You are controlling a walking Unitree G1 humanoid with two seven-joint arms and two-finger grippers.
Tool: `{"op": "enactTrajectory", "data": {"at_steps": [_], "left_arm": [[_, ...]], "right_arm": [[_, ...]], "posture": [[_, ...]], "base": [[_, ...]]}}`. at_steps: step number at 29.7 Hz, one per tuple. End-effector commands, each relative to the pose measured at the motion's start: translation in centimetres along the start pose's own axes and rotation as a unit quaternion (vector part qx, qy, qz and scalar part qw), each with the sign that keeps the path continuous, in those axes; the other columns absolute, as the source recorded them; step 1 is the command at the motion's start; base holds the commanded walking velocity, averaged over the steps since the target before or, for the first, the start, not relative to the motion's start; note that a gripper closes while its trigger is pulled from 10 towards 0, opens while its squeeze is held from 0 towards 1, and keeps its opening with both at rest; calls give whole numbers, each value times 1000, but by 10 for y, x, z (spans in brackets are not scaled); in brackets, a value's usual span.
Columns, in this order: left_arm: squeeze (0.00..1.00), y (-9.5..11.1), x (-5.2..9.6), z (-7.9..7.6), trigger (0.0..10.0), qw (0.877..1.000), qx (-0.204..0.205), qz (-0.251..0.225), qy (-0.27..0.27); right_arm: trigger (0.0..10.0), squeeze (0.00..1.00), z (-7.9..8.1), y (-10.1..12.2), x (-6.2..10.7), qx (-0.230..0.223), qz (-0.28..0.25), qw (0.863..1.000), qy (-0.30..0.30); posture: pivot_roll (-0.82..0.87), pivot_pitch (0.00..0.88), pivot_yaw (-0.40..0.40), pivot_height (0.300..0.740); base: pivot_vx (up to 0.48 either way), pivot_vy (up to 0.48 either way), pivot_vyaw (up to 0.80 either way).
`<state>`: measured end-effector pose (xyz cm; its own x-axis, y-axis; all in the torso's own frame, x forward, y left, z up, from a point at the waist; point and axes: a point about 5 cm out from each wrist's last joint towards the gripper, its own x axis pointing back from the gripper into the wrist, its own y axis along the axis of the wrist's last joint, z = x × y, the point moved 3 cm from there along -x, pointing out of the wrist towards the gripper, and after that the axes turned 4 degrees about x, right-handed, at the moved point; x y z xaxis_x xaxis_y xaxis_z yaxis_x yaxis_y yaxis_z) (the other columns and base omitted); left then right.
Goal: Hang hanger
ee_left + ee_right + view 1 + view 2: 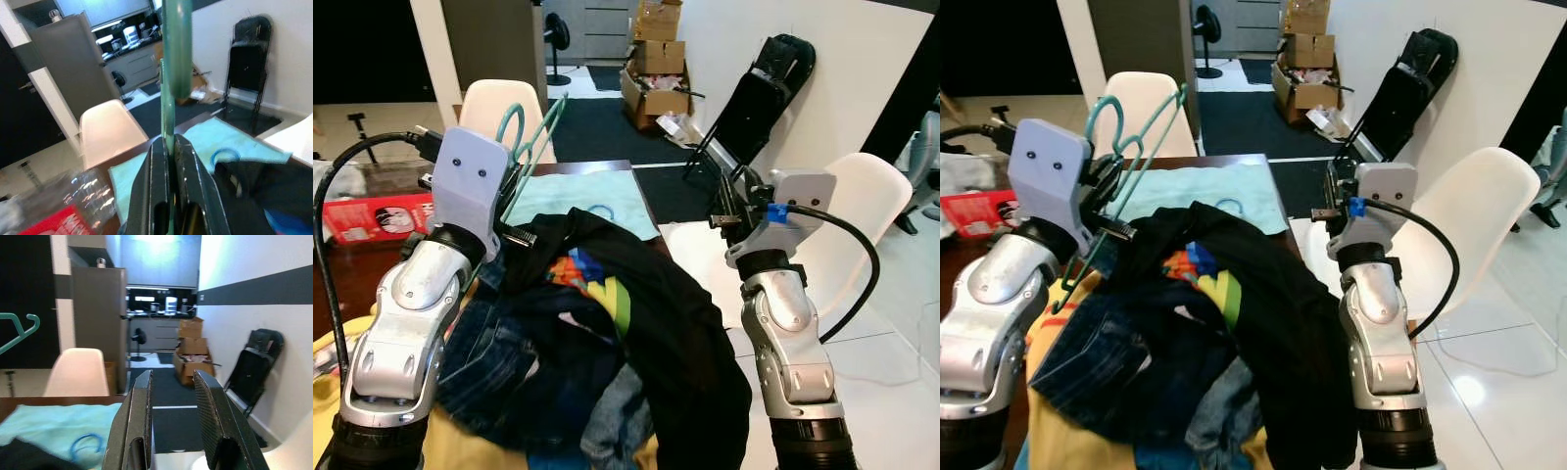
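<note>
The left gripper (169,147) has its jaws closed on a thin bar of the teal hanger (1136,147), which rises straight up out of the jaws above the heap of clothes (607,333) on the worktop (582,168). The right gripper (172,382) is raised beside the heap, jaws slightly parted around nothing, hanger well off to their side
</note>
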<state>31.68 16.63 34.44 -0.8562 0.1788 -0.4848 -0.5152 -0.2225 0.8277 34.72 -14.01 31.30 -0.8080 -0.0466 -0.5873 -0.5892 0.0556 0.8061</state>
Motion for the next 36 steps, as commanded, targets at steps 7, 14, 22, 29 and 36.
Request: {"op": "enactTrajectory", "data": {"at_steps": [7, 14, 22, 29, 36], "left_arm": [[0, -2, -1, -1, 10000, 1000, 6, 4, 2], [0, -2, -1, -1, 10000, 1000, 6, 4, 1], [0, -3, -2, -3, 10000, 1000, 7, 4, 0], [0, -5, -2, -4, 10000, 1000, 8, 5, -1], [0, -6, -2, -5, 10000, 1000, 8, 6, -3]], "right_arm": [[10000, 0, -1, 1, 3, -8, 2, 1000, 6], [10000, 0, 1, 0, 4, -1, 9, 1000, 14], [10000, 0, 0, -1, 4, 5, 14, 1000, 17], [10000, 0, 2, -4, 6, 8, 21, 999, 23], [10000, 0, 3, -5, 6, 8, 23, 999, 27]], "posture": [[24, 190, -22, 740], [13, 191, -25, 740], [7, 189, -22, 740], [10, 183, -21, 740], [11, 181, -20, 740]], "base": [[-348, 0, 0], [-342, 0, 0], [-341, 0, 0], [-341, 0, 0], [-341, 0, 0]]}}
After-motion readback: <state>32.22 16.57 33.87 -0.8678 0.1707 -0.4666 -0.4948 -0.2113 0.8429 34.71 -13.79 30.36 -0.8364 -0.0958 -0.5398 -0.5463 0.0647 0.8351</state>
